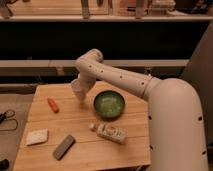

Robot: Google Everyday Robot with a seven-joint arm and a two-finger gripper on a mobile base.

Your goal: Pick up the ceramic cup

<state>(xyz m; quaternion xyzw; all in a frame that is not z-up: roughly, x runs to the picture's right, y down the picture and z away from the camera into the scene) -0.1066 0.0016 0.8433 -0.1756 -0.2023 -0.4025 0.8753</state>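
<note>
The gripper (81, 96) hangs low over the wooden table (80, 127), just left of the green bowl (109, 104); the ceramic cup (76, 88) sits right at it, seemingly lifted; whether the jaws clasp it I cannot tell; an orange carrot-like thing (52, 104) lies left; the white bottle (110, 133) lies nearer front.

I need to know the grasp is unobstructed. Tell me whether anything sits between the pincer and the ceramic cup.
Nothing visible does. The pincer is right at the ceramic cup, with the green bowl off to one side.
</note>
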